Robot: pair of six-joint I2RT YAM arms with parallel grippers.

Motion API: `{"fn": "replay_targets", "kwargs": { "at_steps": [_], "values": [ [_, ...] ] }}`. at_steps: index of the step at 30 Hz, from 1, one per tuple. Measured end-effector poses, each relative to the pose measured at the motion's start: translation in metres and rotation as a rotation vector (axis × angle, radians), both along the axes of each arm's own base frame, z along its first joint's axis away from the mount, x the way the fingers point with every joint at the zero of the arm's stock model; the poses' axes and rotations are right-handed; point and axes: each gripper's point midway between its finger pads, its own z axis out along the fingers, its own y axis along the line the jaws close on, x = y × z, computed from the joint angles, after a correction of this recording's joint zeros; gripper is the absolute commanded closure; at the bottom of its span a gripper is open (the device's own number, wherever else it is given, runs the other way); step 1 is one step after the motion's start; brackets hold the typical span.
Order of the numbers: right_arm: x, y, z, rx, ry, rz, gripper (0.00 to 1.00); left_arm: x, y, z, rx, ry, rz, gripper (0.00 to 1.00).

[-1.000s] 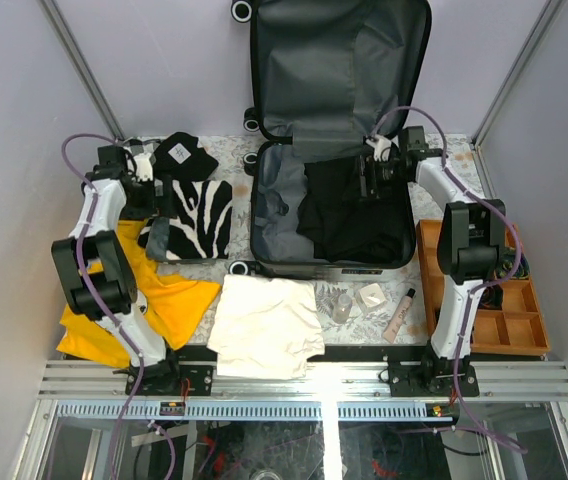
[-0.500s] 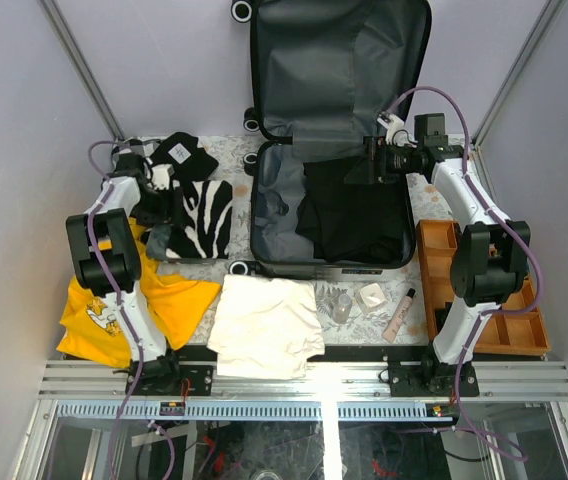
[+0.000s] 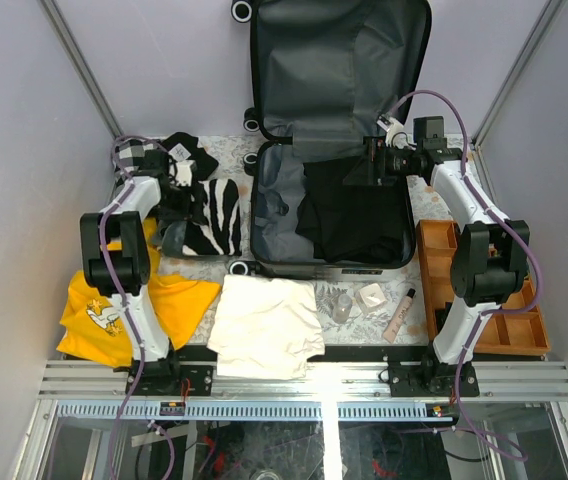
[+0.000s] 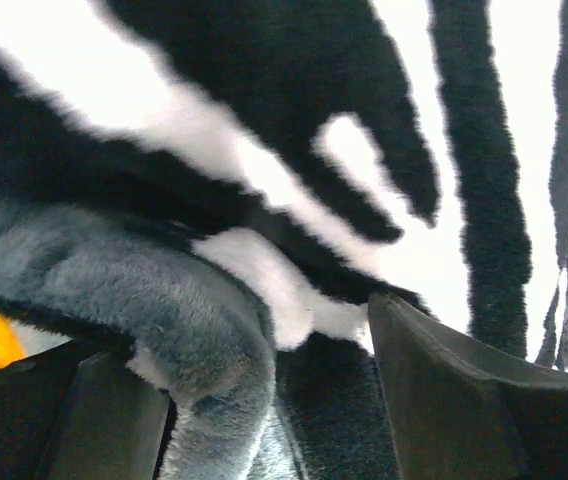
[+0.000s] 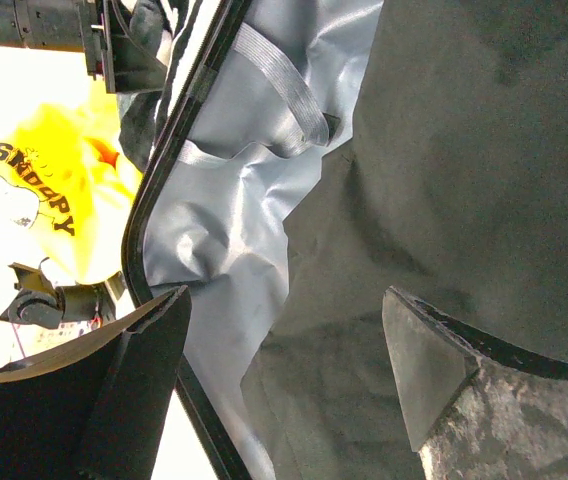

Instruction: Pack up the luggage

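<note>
Packing is under way. The left gripper [image 3: 178,190] is reaching into the zebra-print fleece [image 3: 216,215], fingers spread around a grey plush fold and seemingly not clamping it, though the close view is cramped. The next move is calling for a firm pinch and a carry rightward into the luggage [image 3: 274,222]. The right gripper [image 3: 360,172], jaws apart, is hanging over the black garment [image 3: 359,225] inside. The luggage is lying open at the table's far centre, lid propped upright, grey lining showing.
</note>
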Motion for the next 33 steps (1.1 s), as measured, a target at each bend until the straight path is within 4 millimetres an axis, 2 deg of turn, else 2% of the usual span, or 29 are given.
{"fn": "replay_targets", "kwargs": {
  "at_steps": [2, 5, 7, 9, 14, 19, 23, 24, 28, 29, 30, 33],
  "values": [
    [0.000, 0.000, 0.000, 0.002, -0.001, 0.000, 0.16, 0.000, 0.014, -0.001, -0.010, 0.004, 0.042, 0.14],
    [-0.001, 0.001, 0.001, 0.007, 0.000, 0.005, 0.16, -0.002, 0.045, -0.004, -0.033, 0.011, 0.123, 0.01],
    [-0.002, 0.002, 0.002, 0.013, 0.001, 0.011, 0.16, -0.005, 0.064, -0.005, -0.040, 0.013, 0.168, 0.00],
    [-0.002, 0.002, 0.002, 0.015, 0.002, 0.013, 0.16, -0.006, 0.075, -0.005, -0.042, 0.012, 0.190, 0.00],
    [-0.004, 0.002, 0.000, 0.018, 0.010, 0.016, 0.16, -0.005, 0.067, -0.007, -0.064, 0.011, 0.161, 0.00],
    [-0.004, 0.002, 0.000, 0.018, 0.010, 0.017, 0.17, -0.005, 0.047, -0.023, -0.135, 0.043, 0.109, 0.00],
    [-0.004, 0.002, 0.000, 0.018, 0.010, 0.017, 0.17, 0.000, 0.043, -0.025, -0.131, 0.038, 0.101, 0.01],
    [-0.004, 0.002, 0.000, 0.018, 0.011, 0.017, 0.17, 0.002, 0.042, -0.025, -0.130, 0.034, 0.101, 0.06],
    [-0.004, 0.002, 0.000, 0.017, 0.013, 0.016, 0.17, 0.007, 0.041, -0.026, -0.126, 0.029, 0.102, 0.46],
    [-0.005, 0.002, 0.000, 0.017, 0.017, 0.016, 0.16, 0.007, 0.040, -0.026, -0.130, 0.028, 0.100, 0.60],
    [-0.005, 0.002, -0.001, 0.017, 0.020, 0.016, 0.17, 0.006, 0.037, -0.028, -0.133, 0.033, 0.095, 0.68],
    [-0.006, 0.002, -0.001, 0.016, 0.023, 0.016, 0.17, 0.004, 0.030, -0.026, -0.150, 0.031, 0.085, 0.82]
  ]
}}
